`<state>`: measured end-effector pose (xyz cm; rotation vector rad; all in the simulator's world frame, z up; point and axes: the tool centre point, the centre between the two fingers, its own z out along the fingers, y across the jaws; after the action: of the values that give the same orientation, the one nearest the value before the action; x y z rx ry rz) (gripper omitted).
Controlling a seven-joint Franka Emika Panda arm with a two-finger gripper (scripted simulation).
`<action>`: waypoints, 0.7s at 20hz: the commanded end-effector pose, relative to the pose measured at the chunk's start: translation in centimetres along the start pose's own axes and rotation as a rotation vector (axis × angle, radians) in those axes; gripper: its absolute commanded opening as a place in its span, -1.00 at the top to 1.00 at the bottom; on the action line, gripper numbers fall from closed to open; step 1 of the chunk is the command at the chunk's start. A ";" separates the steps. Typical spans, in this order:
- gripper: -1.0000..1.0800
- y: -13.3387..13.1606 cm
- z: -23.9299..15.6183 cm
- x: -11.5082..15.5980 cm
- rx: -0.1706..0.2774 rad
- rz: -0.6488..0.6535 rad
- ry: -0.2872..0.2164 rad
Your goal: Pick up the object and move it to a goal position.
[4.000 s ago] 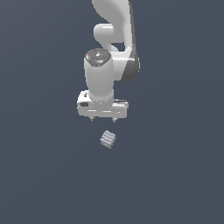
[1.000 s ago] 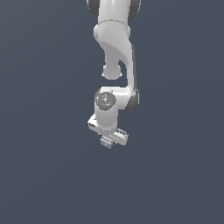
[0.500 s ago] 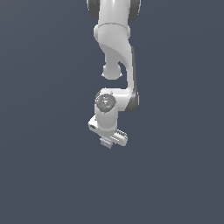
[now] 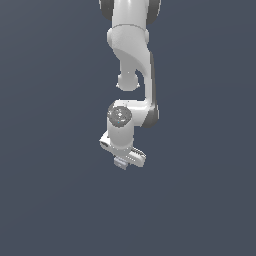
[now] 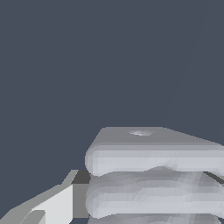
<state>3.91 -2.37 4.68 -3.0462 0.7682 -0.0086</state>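
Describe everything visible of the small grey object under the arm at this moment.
The object is pale grey and blocky, with rounded ridges stacked in steps below a flat upper face. In the wrist view it fills the near foreground, with one white finger against its side. In the exterior view only a small corner of it shows beneath the gripper, whose jaws appear shut on it. Whether it rests on the dark surface or is lifted cannot be told.
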 end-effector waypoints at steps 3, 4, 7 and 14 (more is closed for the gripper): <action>1.00 0.5 -2.7 1.6 0.007 0.032 0.026; 1.00 0.7 -3.6 2.2 0.009 0.043 0.034; 1.00 1.6 -7.2 4.1 0.017 0.086 0.067; 1.00 5.1 -19.1 9.3 0.042 0.224 0.173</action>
<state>9.14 -9.91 20.96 -2.9505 1.0532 -0.2458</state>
